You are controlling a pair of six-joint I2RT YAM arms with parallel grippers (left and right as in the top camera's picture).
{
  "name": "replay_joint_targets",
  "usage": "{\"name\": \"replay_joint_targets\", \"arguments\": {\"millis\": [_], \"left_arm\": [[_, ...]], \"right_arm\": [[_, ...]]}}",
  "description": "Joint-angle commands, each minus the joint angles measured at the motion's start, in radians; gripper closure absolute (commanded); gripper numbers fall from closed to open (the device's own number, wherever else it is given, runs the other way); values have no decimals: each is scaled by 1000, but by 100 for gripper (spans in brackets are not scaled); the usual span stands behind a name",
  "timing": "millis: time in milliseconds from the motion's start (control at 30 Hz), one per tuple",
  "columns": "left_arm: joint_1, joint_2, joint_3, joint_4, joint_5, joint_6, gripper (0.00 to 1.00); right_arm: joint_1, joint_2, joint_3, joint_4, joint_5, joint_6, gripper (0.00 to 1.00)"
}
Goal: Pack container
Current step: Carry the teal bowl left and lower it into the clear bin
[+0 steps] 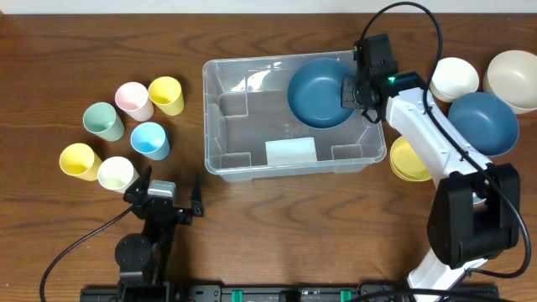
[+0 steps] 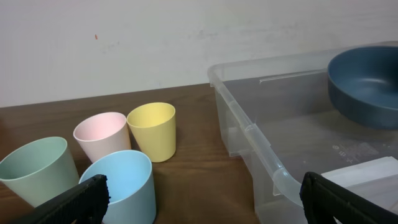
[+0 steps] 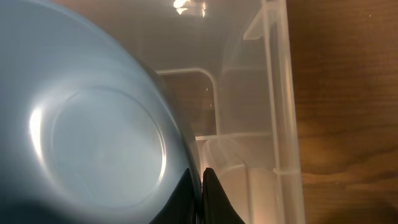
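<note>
Barely begun, I'd judge: the right fingers (image 3: 213, 198) are clenched on the rim of a dark blue bowl (image 1: 319, 94) at the right end of the container (image 1: 243, 126), which sits mid-surface. The left fingers (image 2: 73, 202) are released and empty. The cups (image 1: 151, 139) left of it and the bowls (image 1: 485, 122) right of it are not yet packed.

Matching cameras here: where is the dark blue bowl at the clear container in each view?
Overhead: dark blue bowl right of centre, at the container's right end.
Left wrist: bowl at top right edge.
Right wrist: bowl fills the left half.
Shared landmark: the container's clear wall.
</note>
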Motion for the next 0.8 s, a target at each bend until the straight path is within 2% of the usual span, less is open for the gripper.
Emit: {"name": "replay_joint_targets", "arguments": {"millis": [0, 300, 433, 500, 767], "left_arm": [[5, -6, -19, -32, 11, 6, 2], [5, -6, -19, -32, 11, 6, 2], [5, -6, -19, -32, 11, 6, 2], [5, -6, -19, -32, 11, 6, 2], [5, -6, -19, -32, 11, 6, 2]], "right_arm": [[8, 7, -2, 11, 18, -14, 95], [8, 7, -2, 19, 19, -18, 93], [8, 7, -2, 26, 25, -30, 80], [8, 7, -2, 27, 31, -31, 77], [8, 7, -2, 39, 32, -48, 77]]}}
